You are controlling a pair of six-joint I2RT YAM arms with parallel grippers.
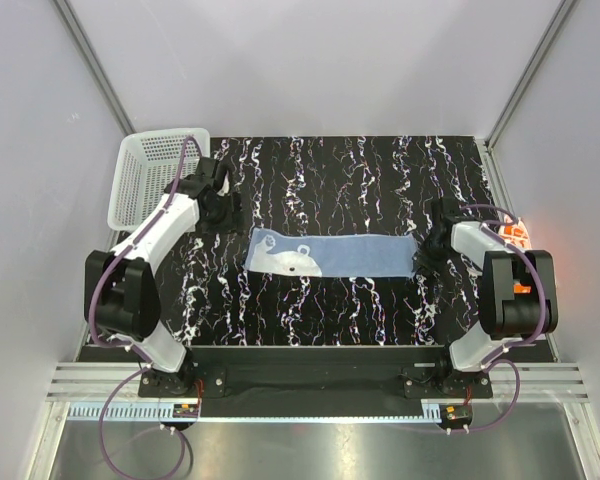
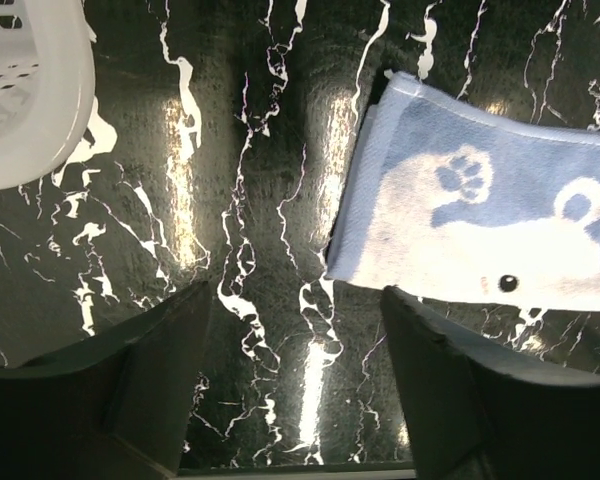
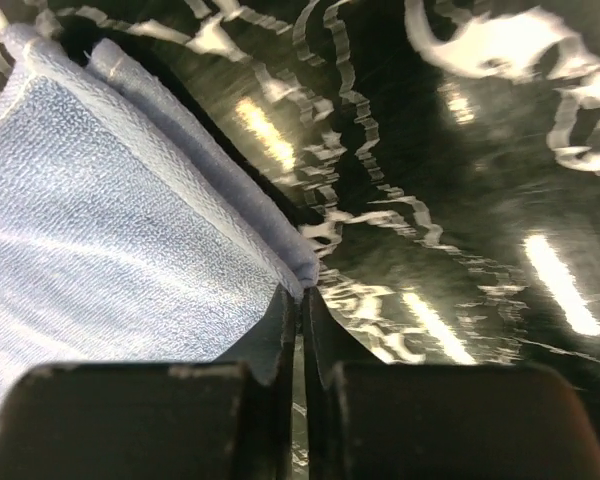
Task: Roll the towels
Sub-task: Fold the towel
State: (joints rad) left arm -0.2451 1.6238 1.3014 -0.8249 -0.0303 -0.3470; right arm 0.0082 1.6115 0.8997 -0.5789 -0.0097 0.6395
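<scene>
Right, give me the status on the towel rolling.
Done: the blue bear-print towel lies folded into a long flat strip. In hand: the right gripper is shut at its right-end corner, though whether it really pinches cloth isn't clear. The left gripper hovers open just off its left end. Left: no roll is started, and no second towel is clearly in view.

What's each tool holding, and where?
Right tool shut on the blue towel at its right-end corner; left tool open, holding nothing.
</scene>
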